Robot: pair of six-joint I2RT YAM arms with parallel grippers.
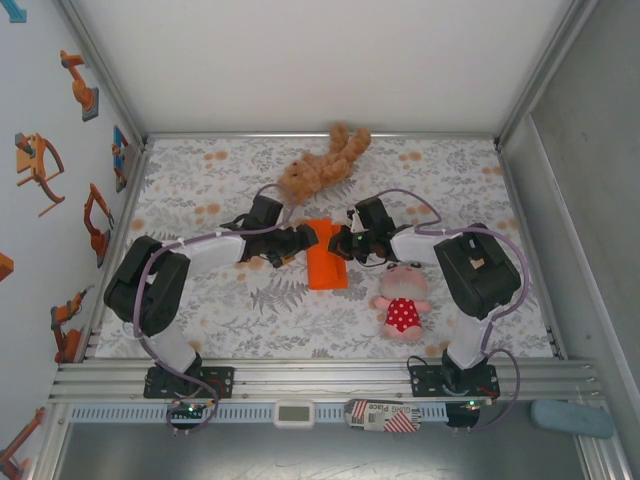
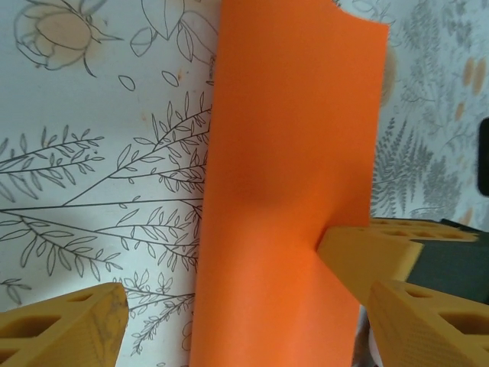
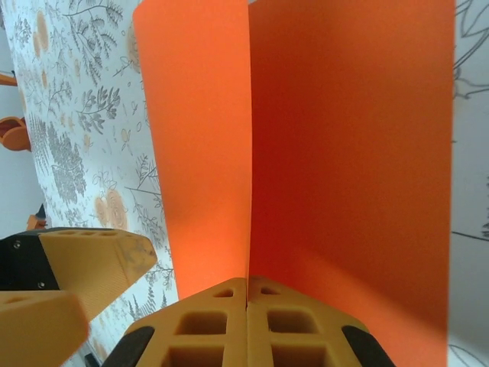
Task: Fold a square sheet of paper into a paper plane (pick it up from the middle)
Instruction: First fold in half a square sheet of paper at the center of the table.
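Note:
The square sheet of paper (image 1: pixel 326 268) is bright orange and bent along a centre crease, standing on the floral tabletop mid-table. In the right wrist view its upper flap is folded over the lower layer, with its free edge held up. My right gripper (image 3: pixel 247 284) is shut on that free edge (image 1: pixel 340 243). My left gripper (image 1: pixel 306 240) comes in from the left and stands open astride the sheet (image 2: pixel 283 191), one finger (image 2: pixel 69 329) on each side, apart from the paper. One right fingertip (image 2: pixel 367 256) shows pressed into the paper.
A brown plush bear (image 1: pixel 322 165) lies just behind the paper. A pink doll in a red dress (image 1: pixel 402 303) lies to the front right, close to the right arm. Walls close in the table (image 1: pixel 200 300) at the left, back and right, and a metal rail (image 1: pixel 320 375) runs along the front.

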